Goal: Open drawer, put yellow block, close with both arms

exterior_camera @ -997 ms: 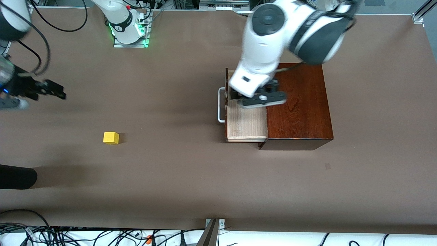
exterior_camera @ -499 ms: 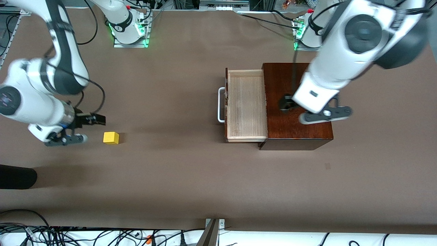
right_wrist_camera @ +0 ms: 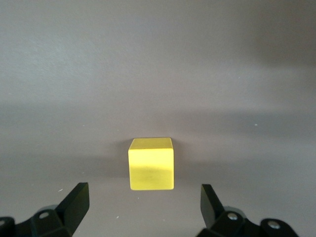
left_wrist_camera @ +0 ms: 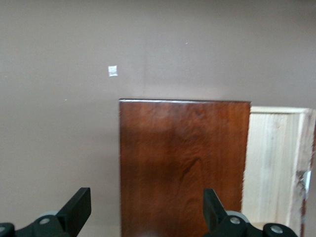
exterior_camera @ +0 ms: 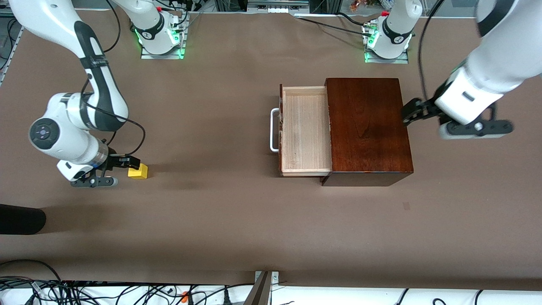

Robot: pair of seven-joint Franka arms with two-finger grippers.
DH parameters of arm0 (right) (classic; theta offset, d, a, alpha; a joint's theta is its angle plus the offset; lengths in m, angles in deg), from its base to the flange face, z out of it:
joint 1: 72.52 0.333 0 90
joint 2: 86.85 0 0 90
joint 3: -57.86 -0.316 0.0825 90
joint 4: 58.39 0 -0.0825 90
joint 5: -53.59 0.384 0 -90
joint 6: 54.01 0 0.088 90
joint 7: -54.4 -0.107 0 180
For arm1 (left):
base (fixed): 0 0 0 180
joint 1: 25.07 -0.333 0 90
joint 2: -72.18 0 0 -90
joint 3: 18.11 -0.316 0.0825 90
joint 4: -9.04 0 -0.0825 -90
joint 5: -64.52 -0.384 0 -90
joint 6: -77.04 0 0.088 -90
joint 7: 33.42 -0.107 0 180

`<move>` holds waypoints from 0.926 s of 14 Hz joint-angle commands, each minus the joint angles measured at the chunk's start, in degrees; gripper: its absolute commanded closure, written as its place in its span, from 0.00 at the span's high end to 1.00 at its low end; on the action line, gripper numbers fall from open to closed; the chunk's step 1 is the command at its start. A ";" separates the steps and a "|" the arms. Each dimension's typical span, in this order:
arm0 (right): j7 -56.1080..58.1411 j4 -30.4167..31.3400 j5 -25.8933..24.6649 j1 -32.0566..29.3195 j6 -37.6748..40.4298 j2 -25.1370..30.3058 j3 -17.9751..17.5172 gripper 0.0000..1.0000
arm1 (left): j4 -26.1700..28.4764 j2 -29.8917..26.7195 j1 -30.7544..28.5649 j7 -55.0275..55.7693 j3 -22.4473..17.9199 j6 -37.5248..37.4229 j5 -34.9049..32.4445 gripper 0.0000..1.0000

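Observation:
The drawer (exterior_camera: 305,129) stands pulled out of the dark-brown box (exterior_camera: 366,127), its pale tray empty and its white handle (exterior_camera: 274,129) facing the right arm's end of the table. The yellow block (exterior_camera: 138,170) lies on the table toward the right arm's end. My right gripper (exterior_camera: 125,161) is still above the block, open and empty; in the right wrist view the block (right_wrist_camera: 151,164) sits just ahead of the open gripper (right_wrist_camera: 143,210). My left gripper (exterior_camera: 413,111) hangs open and empty off the box's end toward the left arm. The left wrist view shows the gripper (left_wrist_camera: 145,215), box top (left_wrist_camera: 182,163) and tray (left_wrist_camera: 274,163).
A dark rounded object (exterior_camera: 21,218) reaches in at the table's edge at the right arm's end, nearer the camera than the block. Cables (exterior_camera: 84,292) lie along the front edge. A small pale mark (exterior_camera: 406,206) is on the mat near the box.
My left arm has swung from over the drawer, across the box top, out past its end toward the left arm. My right gripper has come down toward the yellow block. The drawer stays open.

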 commanded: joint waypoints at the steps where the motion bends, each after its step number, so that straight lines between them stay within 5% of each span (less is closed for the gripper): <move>1: -0.84 1.75 0.46 -0.19 -3.38 -1.02 -0.16 1.00 | 8.90 -7.83 1.13 -7.68 -5.32 0.86 1.69 1.00; 8: 0.12 6.32 0.20 -0.19 -16.13 -5.33 -0.07 0.99 | 8.92 -8.46 0.16 -14.12 -8.24 0.59 0.82 1.00; 9: 0.21 6.32 0.11 -0.19 -16.13 -5.33 0.02 0.91 | 9.18 -8.29 0.25 -14.21 -8.15 0.68 0.73 1.00; 11: 0.30 6.32 -0.33 -0.11 -16.13 -5.33 0.02 0.49 | 9.27 -8.20 0.17 -14.30 -8.24 0.95 0.73 1.00; 13: 0.39 6.32 -0.33 -0.11 -16.05 -5.33 0.02 0.25 | 9.44 -7.94 0.25 -14.82 -8.24 1.12 0.73 1.00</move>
